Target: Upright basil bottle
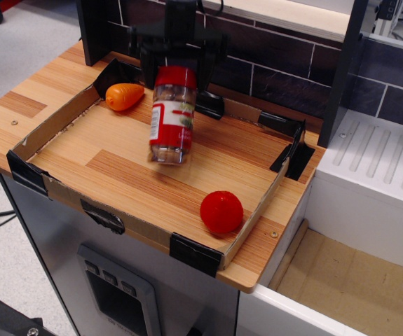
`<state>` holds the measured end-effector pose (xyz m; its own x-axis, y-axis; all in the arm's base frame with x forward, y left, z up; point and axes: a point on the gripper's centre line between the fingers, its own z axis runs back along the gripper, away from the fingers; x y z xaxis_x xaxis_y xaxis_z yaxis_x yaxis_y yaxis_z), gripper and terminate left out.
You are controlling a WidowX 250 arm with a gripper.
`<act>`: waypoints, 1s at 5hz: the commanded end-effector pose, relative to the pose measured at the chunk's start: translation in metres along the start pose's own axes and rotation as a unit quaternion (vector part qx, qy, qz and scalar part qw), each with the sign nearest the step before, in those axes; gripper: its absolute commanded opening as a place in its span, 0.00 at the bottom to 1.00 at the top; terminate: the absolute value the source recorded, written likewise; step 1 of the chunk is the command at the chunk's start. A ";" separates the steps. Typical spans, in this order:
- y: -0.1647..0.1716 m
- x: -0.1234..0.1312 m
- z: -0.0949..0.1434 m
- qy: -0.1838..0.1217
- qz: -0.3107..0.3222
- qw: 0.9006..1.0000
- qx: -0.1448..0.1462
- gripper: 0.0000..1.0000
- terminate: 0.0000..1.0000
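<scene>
Observation.image, pincer (175, 68) clamping basil bottle (172, 117) cap

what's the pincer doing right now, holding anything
Pincer: closed on the red cap end of the basil bottle, holding it nearly upright above the tray floor.

Red ball (221, 211) near — front-right corner

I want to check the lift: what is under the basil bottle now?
Under the basil bottle, held by its red cap in the hand, bare wooden tray floor shows. Whether its base touches the floor, I cannot tell.
</scene>
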<state>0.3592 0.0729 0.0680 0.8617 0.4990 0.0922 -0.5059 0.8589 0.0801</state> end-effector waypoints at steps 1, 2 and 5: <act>0.010 0.005 0.052 -0.037 -0.009 0.999 -0.037 0.00 0.00; 0.012 0.001 0.051 -0.048 -0.025 0.998 -0.038 0.00 0.00; 0.014 -0.011 0.044 -0.090 -0.064 0.993 -0.031 1.00 0.00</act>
<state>0.3362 0.0699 0.0860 0.9101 0.3709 0.1847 -0.3863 0.9207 0.0545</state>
